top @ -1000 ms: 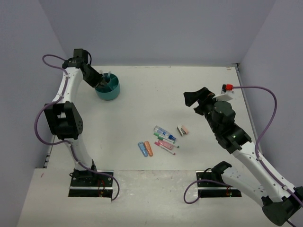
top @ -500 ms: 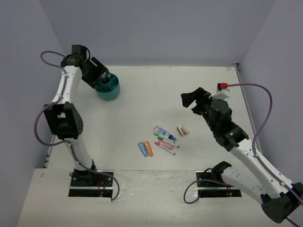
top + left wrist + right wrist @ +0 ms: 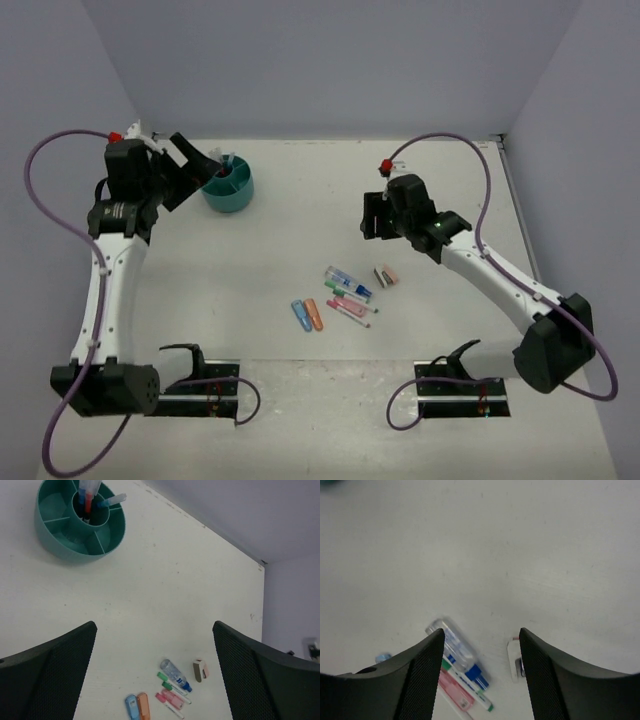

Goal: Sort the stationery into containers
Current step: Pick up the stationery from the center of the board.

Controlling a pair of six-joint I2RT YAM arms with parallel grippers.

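The teal tub (image 3: 228, 187) stands at the back left; pens (image 3: 87, 500) stick up from its centre cup, and its outer compartments (image 3: 55, 520) look bare. My left gripper (image 3: 203, 163) hovers open just left of the tub, holding nothing. The loose stationery lies mid-table: a clear blue-capped tube (image 3: 347, 281), green markers (image 3: 167, 682), a pink piece (image 3: 455, 690), blue (image 3: 301, 315) and orange (image 3: 315, 314) stubby pieces, and an eraser (image 3: 386, 275). My right gripper (image 3: 371, 222) hangs open above and behind this cluster, with the tube (image 3: 457, 652) and eraser (image 3: 515, 660) between its fingers' lines of sight.
Grey walls close the table on the left, back and right. Both arm bases (image 3: 195, 380) sit on the near edge. A purple cable (image 3: 480, 190) loops over the right arm.
My left gripper opened and pulled back from the tub as the arm swung toward the left wall. My right arm swung left and down toward the stationery, and its jaws narrowed somewhat.
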